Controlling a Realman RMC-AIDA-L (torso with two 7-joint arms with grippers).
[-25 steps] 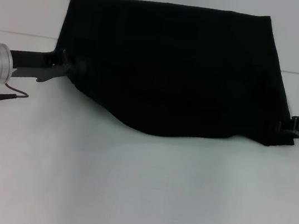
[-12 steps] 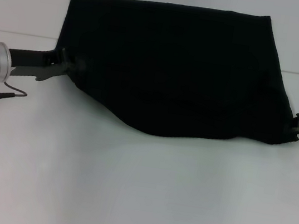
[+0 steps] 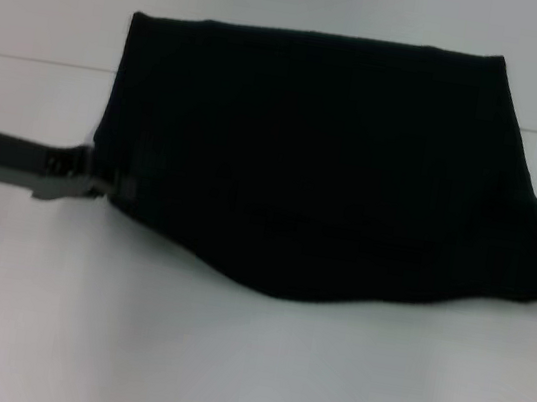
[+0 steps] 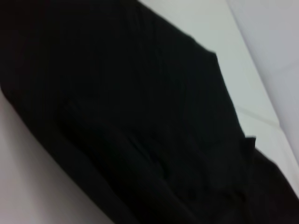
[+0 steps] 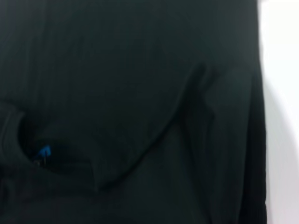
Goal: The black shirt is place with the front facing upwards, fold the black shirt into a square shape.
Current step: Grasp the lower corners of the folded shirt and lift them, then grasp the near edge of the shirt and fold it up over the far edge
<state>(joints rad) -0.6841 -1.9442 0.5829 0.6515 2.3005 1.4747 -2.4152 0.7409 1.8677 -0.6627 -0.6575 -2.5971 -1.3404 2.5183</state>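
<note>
Black shirt (image 3: 315,162) hangs before you over the white table (image 3: 245,359), sagging mid-hem. Your left gripper (image 3: 104,185) pinches its left lower corner; the right gripper sits at the right edge, grip unclear. Blue label (image 5: 44,151) shows.

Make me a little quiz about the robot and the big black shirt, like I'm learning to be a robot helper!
1. True or false: the black shirt is on a white table.
2. Pick one: where does the left hand meet the shirt? A) at the shirt's edge on the robot's left, B) on top of the shirt's middle, C) nowhere, it is far from the shirt.
3. Fill the gap: in the right wrist view, the small neck label is ____ in colour.

Key: 1 true; 2 A; 3 blue.
</note>
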